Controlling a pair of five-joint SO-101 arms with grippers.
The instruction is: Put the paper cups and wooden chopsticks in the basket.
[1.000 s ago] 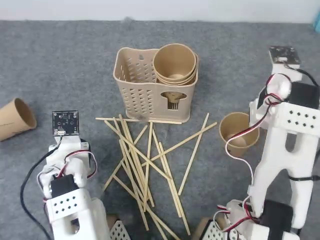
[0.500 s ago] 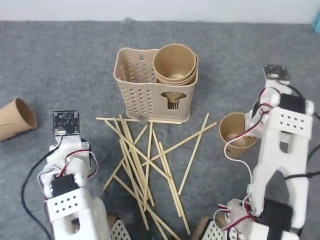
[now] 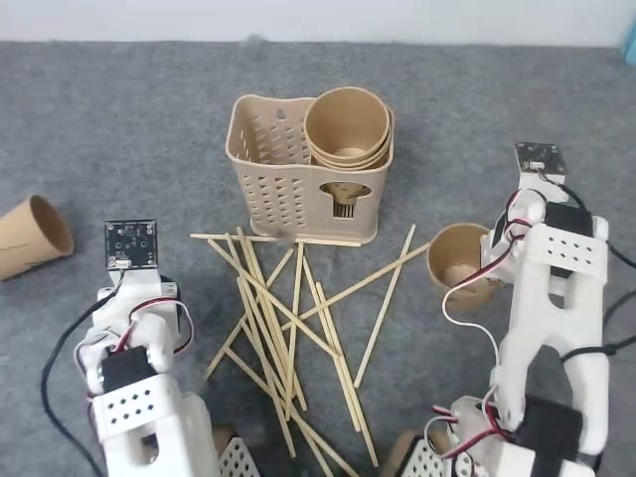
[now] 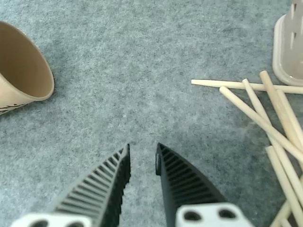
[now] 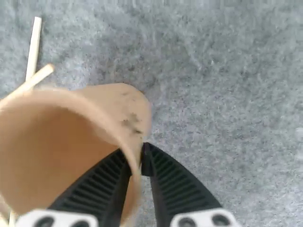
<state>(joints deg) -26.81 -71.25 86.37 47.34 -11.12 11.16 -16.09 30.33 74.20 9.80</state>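
Paper cup (image 3: pixel 455 260) in right gripper (image 5: pixel 141 147) has shifted toward chopsticks (image 3: pixel 266 318).

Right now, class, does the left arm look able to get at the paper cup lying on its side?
Probably yes. Only bare carpet lies between the left gripper and the tipped cup; the chopsticks lie off to the other side.

basket (image 3: pixel 283 184): 1 | loose paper cups (image 3: pixel 459 263): 2 | nested cup stack (image 3: pixel 348 124): 1 | chopsticks (image 3: pixel 295 308): roughly a dozen
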